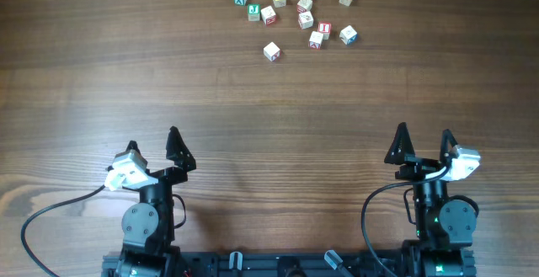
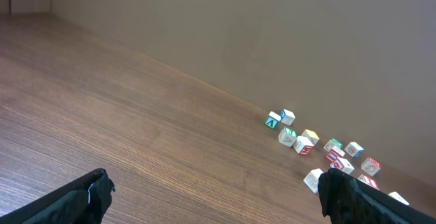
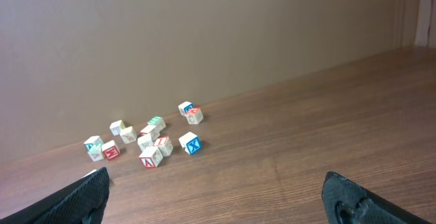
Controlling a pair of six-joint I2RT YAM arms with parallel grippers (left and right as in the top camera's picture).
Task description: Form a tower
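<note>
Lying scattered by far table (image 1: 253,100) edge: alphabet cubes (image 1: 306,20), stray cube (image 1: 271,51) apart.

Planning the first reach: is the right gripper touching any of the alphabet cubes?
Apart. Overhead view: the right gripper stands open with bare table between it and the alphabet cubes.

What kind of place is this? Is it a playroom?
Probably a robot workbench: a left gripper and right gripper stand at a wooden table, with little alphabet cubes by a plain wall.
</note>
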